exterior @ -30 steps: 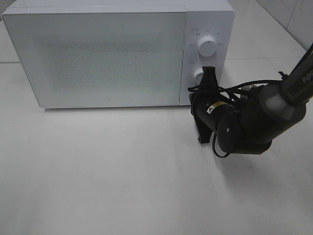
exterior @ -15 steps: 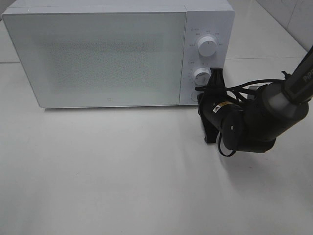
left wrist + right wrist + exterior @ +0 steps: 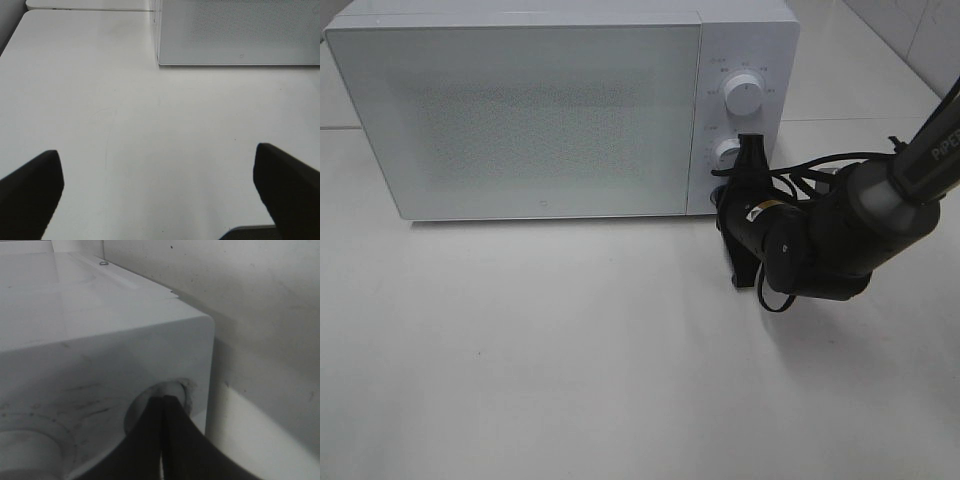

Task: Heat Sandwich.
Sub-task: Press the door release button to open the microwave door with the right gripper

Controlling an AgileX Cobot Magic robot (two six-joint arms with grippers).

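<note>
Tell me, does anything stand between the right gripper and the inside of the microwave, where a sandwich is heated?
Yes: the door of the microwave is shut across its front. The right gripper, shut, has its tips at a round button on the front panel. No sandwich shows in any view.

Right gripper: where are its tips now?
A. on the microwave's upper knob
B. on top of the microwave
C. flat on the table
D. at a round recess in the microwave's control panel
D: the right wrist view shows the shut right gripper with its tips at a round recess in the panel of the microwave.
</note>
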